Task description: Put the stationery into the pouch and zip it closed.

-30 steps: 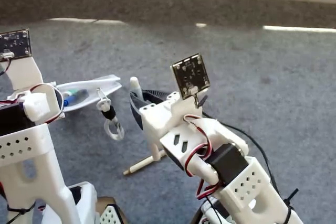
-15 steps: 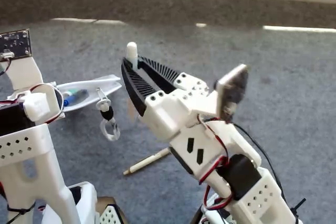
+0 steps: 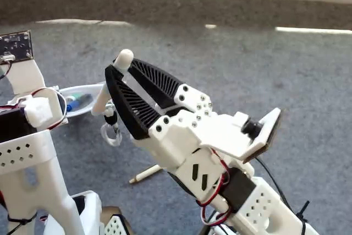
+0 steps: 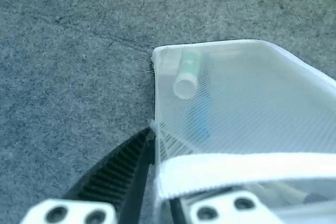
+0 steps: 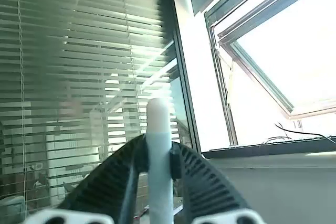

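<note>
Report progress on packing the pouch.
Done: a green-capped marker and a blue item lie inside the pouch. In hand: the left gripper pinches the pouch's edge; the right gripper holds a white pen aloft. Left: that pen, the stick on the carpet, then the zip, which looks open.

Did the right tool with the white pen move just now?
Yes. In the high view the right tool, shut on the pen, swung up and leftward toward the pouch, away from the pencil.

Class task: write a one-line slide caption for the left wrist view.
Left gripper holds the mesh pouch by its edge on grey carpet; a green marker and blue item lie inside.
</note>
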You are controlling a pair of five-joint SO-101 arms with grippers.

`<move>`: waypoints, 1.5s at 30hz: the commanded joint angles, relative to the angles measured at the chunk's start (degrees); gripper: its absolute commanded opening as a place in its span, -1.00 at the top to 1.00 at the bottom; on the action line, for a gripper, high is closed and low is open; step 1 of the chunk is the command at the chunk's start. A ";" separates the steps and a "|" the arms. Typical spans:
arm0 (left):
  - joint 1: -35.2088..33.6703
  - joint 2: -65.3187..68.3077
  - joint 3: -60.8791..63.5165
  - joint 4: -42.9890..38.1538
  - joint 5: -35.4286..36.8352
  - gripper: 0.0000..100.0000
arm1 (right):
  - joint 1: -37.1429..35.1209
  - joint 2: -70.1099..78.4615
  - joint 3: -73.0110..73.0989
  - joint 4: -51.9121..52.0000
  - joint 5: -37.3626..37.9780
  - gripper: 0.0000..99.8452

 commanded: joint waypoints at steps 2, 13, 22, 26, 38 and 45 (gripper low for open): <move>-0.40 0.57 0.57 -0.44 0.18 0.99 | -0.66 2.33 1.36 -8.40 -0.18 0.99; -0.40 0.57 0.57 -0.35 0.18 0.99 | -0.48 13.41 3.65 -22.02 -0.09 0.99; -0.40 0.57 0.57 -0.35 0.18 0.99 | -0.40 21.23 3.65 -22.20 0.70 0.99; -0.40 0.57 0.57 -0.35 0.18 0.99 | -0.48 26.07 3.74 -22.20 8.62 0.99; -0.75 0.57 0.57 -0.35 0.18 0.99 | -3.74 30.29 7.96 -22.11 31.65 0.99; -0.75 0.57 0.57 -0.35 0.18 0.99 | -7.25 30.37 9.89 -21.67 34.11 0.99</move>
